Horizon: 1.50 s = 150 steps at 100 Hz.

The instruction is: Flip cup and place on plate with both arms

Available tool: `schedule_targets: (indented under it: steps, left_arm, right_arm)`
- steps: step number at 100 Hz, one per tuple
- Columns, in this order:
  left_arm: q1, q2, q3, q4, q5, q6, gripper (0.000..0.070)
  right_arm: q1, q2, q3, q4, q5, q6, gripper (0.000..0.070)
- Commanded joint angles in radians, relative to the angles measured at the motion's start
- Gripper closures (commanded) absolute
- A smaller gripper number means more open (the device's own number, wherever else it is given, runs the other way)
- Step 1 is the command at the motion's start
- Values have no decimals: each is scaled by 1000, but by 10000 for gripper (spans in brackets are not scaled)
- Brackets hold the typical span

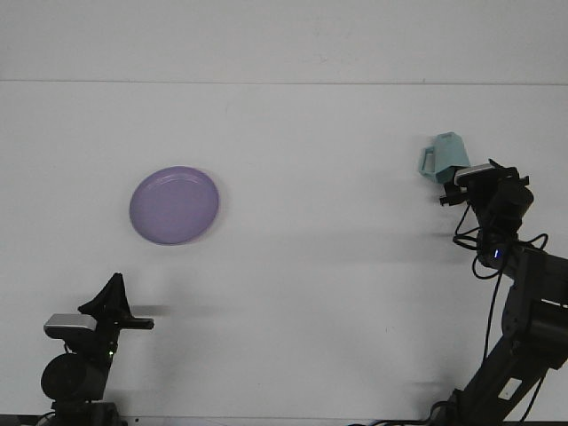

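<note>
Front view: a white worktop [293, 266] carries a lilac plate [175, 205] toward its left side, lying flat with nothing on it. The pale teal cup [444, 158] sits toward the right edge, further back than the plate and well apart from it; it lies on its side, open end toward the front, its handle turned to the left. The right arm [524, 311] rises from the near right corner and reaches toward the back, its black wrist and camera block just beside the cup's lower right side, overlapping it in this view — whether anything touches cannot be told. The right gripper [461, 182] points at the cup, its fingers spread wide, though partly hidden behind the wrist. The left arm [80, 373] is folded low at the near left corner, well short of the plate. The left gripper [114, 297] shows only as a dark wedge pointing up — its fingers cannot be made out.
</note>
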Motion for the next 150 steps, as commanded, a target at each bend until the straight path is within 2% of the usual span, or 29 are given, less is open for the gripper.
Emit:
schedule_targets:
  steps: [1, 15, 22, 31, 35, 46, 58, 67, 100, 124, 139, 150]
  left_arm:
    - [3, -1, -19, 10, 2, -2, 686]
    - [3, -1, -19, 5, 2, 1, 686]
    - [3, -1, -19, 2, 2, 1, 686]
    - [3, -1, -19, 2, 2, 1, 686]
    - [3, -1, -19, 2, 2, 1, 686]
    - [3, -1, -19, -6, 2, 1, 686]
    - [3, -1, -19, -19, 2, 1, 686]
    - [3, -1, -19, -19, 2, 1, 686]
    - [3, -1, -19, -3, 2, 1, 686]
    - [3, -1, -19, 19, 2, -1, 687]
    - [3, -1, -11, 18, 3, -6, 687]
    - [3, -1, 1, 18, 5, -46, 687]
  right_arm:
    - [-6, 51, 46, 2, -11, -21, 201]
    - [-9, 128, 133, -19, -30, -55, 204]
    - [-11, 157, 169, -39, -64, -55, 208]
    - [-13, 182, 200, -40, -88, -61, 251]
    - [-13, 194, 212, -41, -88, -61, 300]
    - [-19, 217, 237, -70, -137, -60, 533]
    - [-19, 219, 240, -72, -153, -60, 691]
    - [-19, 218, 246, -72, -153, -54, 693]
    - [-17, 128, 251, -123, -154, 99, 693]
    - [19, -121, 251, -358, -141, 210, 694]
    - [65, -314, 252, -542, -86, 317, 694]
    - [116, -461, 253, -737, -40, 381, 694]
